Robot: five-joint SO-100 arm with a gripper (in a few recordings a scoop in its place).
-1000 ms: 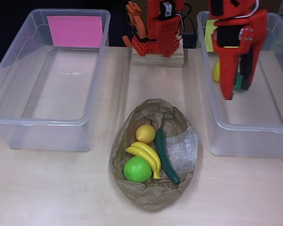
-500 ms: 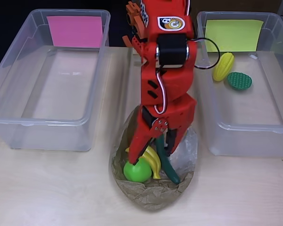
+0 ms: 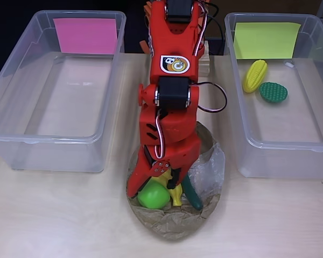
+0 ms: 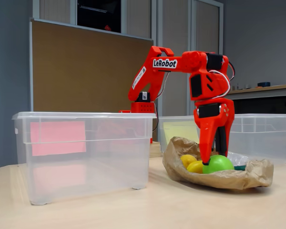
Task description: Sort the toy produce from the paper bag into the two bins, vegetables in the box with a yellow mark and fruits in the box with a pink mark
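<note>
The crumpled paper bag (image 3: 172, 226) (image 4: 238, 180) lies open at the table's middle front. In it are a green round fruit (image 3: 153, 198) (image 4: 218, 163), a yellow banana (image 3: 176, 196) (image 4: 196, 167) and a dark green cucumber (image 3: 193, 196). A lemon (image 4: 187, 159) shows in the fixed view. My red gripper (image 3: 151, 189) (image 4: 212, 156) reaches down into the bag, open, with one finger on each side of the green fruit. The pink-marked bin (image 3: 54, 138) (image 4: 81, 115) holds nothing. The yellow-marked bin (image 3: 280, 143) holds a yellow corn cob (image 3: 254, 76) and a green bumpy vegetable (image 3: 273, 92).
The arm's base stands on a wooden block (image 3: 204, 60) between the two bins at the back. Bare table (image 3: 54, 215) lies in front of the bins and on both sides of the bag.
The arm swung from over the yellow-marked bin to the bag, leaving corn and a green vegetable in that bin. Since half a second ago it shifted to my right and lower around the green fruit.
</note>
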